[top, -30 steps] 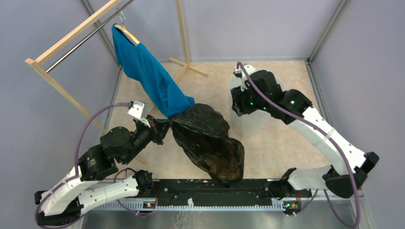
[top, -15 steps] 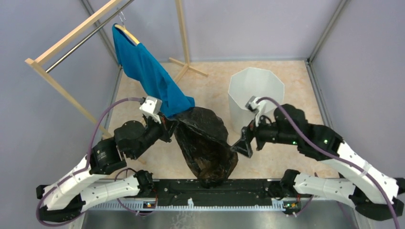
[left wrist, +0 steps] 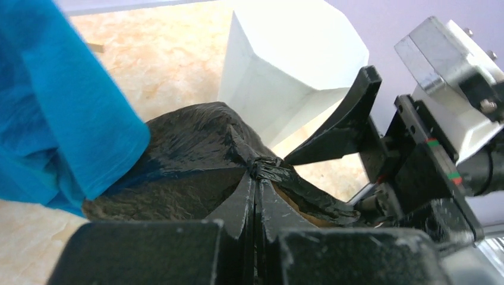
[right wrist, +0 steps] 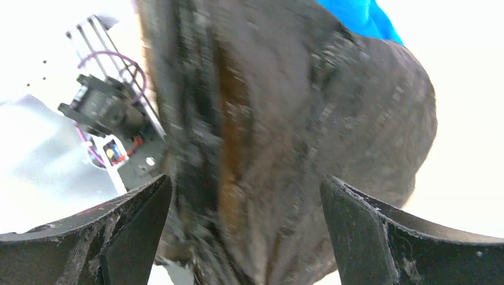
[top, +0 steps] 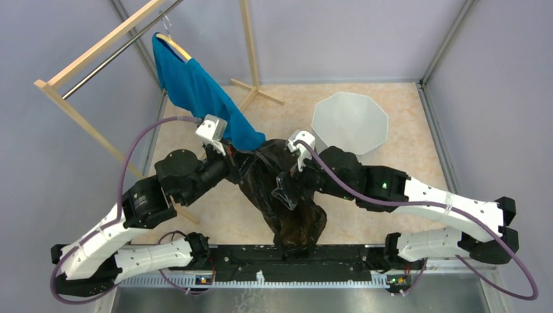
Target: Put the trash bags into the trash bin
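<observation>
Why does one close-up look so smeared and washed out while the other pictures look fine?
Right wrist view: the bag is streaked with motion blur and the background is blown out to white; only the fingers look crisp. Left wrist view: the bag's pinched fold is sharp, while the blue shirt is a little soft. Top view: evenly lit and sharp.

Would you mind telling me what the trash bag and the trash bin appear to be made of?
Trash bag: seemingly thin plastic film, glossy black, crinkled, brownish where light passes. Trash bin: likely rigid plastic, matte frosted white, faceted walls.
</observation>
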### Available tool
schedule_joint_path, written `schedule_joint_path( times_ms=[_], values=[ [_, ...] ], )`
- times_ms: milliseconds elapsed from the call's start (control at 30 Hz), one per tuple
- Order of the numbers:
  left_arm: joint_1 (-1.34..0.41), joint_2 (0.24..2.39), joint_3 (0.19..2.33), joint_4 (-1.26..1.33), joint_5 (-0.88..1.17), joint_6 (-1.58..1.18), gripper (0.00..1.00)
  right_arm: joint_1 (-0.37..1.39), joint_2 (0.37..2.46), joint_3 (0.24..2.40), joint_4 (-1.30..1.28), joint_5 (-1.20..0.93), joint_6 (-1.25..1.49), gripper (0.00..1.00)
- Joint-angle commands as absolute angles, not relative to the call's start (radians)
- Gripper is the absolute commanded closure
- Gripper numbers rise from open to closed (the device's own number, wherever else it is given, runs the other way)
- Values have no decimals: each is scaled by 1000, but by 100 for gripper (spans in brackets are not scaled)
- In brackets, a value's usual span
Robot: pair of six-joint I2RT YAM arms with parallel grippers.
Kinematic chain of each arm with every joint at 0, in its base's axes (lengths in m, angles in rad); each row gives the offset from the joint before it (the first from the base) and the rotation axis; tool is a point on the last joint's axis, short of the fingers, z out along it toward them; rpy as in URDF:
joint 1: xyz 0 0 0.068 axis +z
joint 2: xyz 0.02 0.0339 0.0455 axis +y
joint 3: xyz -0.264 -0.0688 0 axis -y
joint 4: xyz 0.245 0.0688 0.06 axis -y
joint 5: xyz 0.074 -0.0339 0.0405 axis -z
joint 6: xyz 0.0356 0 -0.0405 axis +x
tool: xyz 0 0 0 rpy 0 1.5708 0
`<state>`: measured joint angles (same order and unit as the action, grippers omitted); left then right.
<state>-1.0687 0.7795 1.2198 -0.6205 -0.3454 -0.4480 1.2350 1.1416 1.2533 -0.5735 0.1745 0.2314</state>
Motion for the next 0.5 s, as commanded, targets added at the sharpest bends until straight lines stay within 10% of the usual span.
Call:
schedule_joint_path(
  times_ms=[0,467],
  values=[
    [-1070,856,1315,-502,-295,-452,100,1333,1152,1278,-364,319,259,6],
    [-1070,1004,1443,-361,-264,-439,100,1615,1254,1092,-177,1096,213,7]
  ],
)
